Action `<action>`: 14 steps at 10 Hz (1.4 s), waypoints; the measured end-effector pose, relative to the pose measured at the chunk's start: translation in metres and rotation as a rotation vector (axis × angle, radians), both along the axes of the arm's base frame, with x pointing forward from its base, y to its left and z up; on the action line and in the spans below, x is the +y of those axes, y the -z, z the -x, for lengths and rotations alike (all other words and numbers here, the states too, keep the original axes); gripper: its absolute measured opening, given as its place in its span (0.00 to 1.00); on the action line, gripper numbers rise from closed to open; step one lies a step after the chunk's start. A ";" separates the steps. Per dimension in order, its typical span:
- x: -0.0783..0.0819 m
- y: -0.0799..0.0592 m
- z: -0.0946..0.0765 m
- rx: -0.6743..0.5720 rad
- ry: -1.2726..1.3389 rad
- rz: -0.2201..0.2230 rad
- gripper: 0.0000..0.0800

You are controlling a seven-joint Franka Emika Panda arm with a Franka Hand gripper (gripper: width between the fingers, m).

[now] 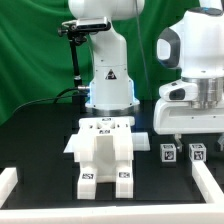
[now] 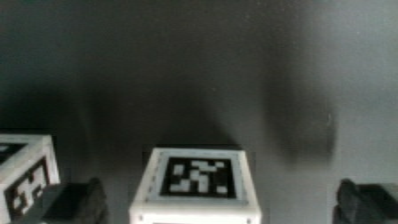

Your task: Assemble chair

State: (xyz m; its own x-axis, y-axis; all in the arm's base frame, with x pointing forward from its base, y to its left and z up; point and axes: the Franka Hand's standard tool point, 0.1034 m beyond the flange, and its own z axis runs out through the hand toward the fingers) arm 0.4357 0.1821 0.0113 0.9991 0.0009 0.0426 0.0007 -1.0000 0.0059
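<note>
Mostly blocky, matte white chair parts [image 1: 103, 150].

You have no words or numbers to read here. A small dark triangle sign [image 1: 111, 76] stands on the arm's base [image 1: 108, 92], its detail too small to make out. Black-and-white square tags [image 1: 88, 178] mark the joined chair parts [image 1: 100, 150] and the small cubes [image 1: 168, 152] [image 2: 198, 178].
</note>
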 end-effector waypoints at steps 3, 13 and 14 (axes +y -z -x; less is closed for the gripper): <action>0.000 0.000 0.000 0.000 0.000 0.000 0.36; -0.081 -0.117 -0.018 0.051 -0.078 -0.034 0.36; -0.091 -0.134 -0.031 0.014 -0.072 -0.034 0.36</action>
